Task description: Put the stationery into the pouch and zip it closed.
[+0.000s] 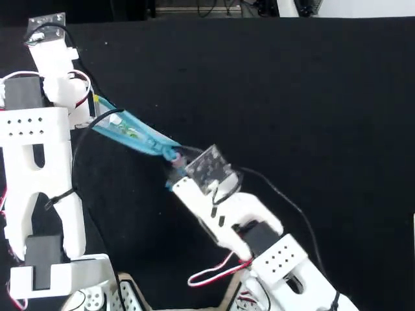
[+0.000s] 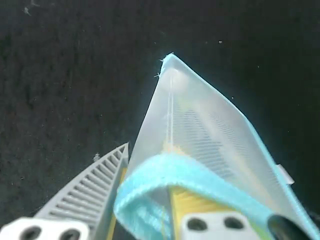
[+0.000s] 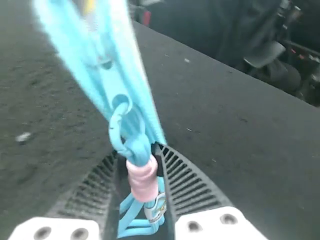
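Translucent blue-trimmed mesh pouch [image 1: 133,134] hangs between my grippers, stationery inside. Left gripper [image 1: 94,111] is clamped on its end, right gripper [image 3: 142,170] pinches the blue zip cord [image 3: 131,142]. Zip looks wide open, I reckon.

Black table [image 1: 311,97], perhaps a chair [image 3: 270,52] behind

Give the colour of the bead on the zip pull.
The bead is pink, clearest in right wrist view.
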